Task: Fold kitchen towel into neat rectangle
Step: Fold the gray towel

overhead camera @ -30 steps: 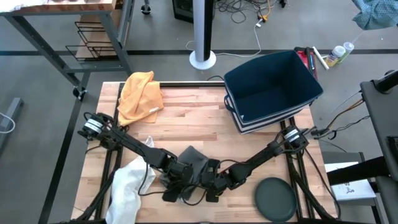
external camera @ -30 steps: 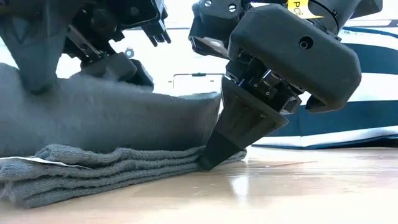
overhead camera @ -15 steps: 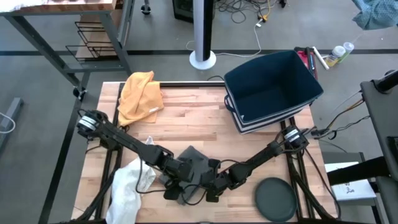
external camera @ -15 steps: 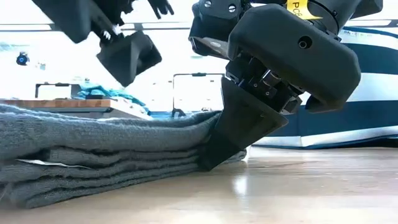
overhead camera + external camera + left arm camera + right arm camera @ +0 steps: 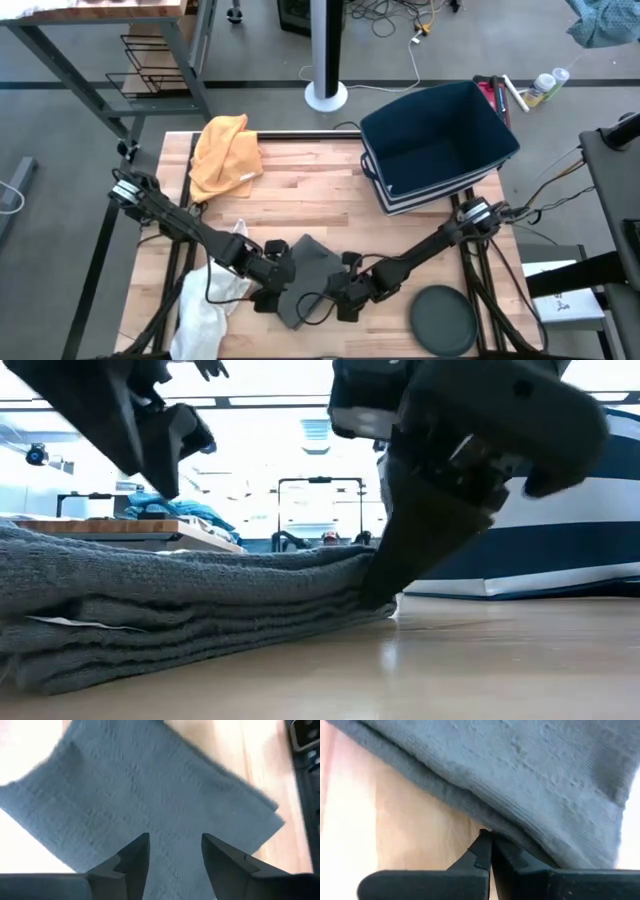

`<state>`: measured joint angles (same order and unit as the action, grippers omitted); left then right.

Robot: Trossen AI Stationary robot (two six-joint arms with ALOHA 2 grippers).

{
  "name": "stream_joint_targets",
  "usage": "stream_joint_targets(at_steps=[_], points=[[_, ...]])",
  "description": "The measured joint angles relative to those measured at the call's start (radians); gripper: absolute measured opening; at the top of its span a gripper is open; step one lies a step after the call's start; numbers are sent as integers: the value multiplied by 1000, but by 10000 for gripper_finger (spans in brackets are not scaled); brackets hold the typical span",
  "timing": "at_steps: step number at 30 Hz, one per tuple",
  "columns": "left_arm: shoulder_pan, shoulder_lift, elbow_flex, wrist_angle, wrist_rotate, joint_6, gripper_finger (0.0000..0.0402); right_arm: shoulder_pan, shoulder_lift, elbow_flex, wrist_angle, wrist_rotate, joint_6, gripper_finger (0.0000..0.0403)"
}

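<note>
The grey kitchen towel [image 5: 312, 262] lies folded near the table's front edge. In the low view its several layers [image 5: 180, 600] lie flat, one on the other. My left gripper [image 5: 172, 837] hovers open above the towel's left part [image 5: 150, 785], clear of it; it shows raised in the low view [image 5: 165, 440]. My right gripper [image 5: 378, 595] is shut, its tip at the towel's right-hand edge [image 5: 486, 836]. My right gripper touches the towel's right-hand folded edge [image 5: 470, 815] with the tip of its shut fingers [image 5: 395, 550]. They slant down toward it from the table's right side. Whether a layer lies between the fingertips I cannot tell. The towel rests flat on the table.
A yellow cloth [image 5: 228, 150] lies at the far left and a white cloth [image 5: 205, 300] hangs over the near left edge. A dark blue bin [image 5: 435, 145] stands at the far right, and a dark round plate [image 5: 443, 318] sits at the near right.
My left gripper has risen off the towel and drawn back toward the table's left edge. The towel's top layer, which it held raised, now lies flat on the stack. My right gripper has lifted its tip slightly from the table, staying at the towel's edge.
</note>
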<state>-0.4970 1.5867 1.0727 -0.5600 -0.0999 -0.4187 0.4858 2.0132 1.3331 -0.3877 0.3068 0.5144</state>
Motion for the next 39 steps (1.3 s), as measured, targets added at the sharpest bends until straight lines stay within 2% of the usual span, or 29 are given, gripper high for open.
stream_joint_targets(at_steps=[9,15,20,24,27,29,34,37,39], points=[[-80,-2,-6,1,-128,-62,150,-53,-46,1,-70,42,-62,0],[-139,-2,-9,-13,-204,-119,156,-119,-46,1,-78,45,-121,0],[-169,-2,-24,-20,-287,-151,162,-133,-57,20,-116,42,-102,0],[-170,-20,-78,-25,-333,-164,159,-152,-92,28,-236,10,58,11],[-169,-67,-151,-11,-359,-189,153,-157,-143,5,-281,-12,178,47],[-169,-117,-219,22,-377,-214,150,-142,-178,-23,-250,-16,297,78],[-170,-265,-422,183,-408,-252,151,-80,-197,-117,-50,9,678,153],[-168,-326,-542,399,-408,-218,157,-54,-186,-176,163,35,863,187],[-168,-344,-611,530,-401,-180,159,-47,-179,-218,280,65,922,206]])
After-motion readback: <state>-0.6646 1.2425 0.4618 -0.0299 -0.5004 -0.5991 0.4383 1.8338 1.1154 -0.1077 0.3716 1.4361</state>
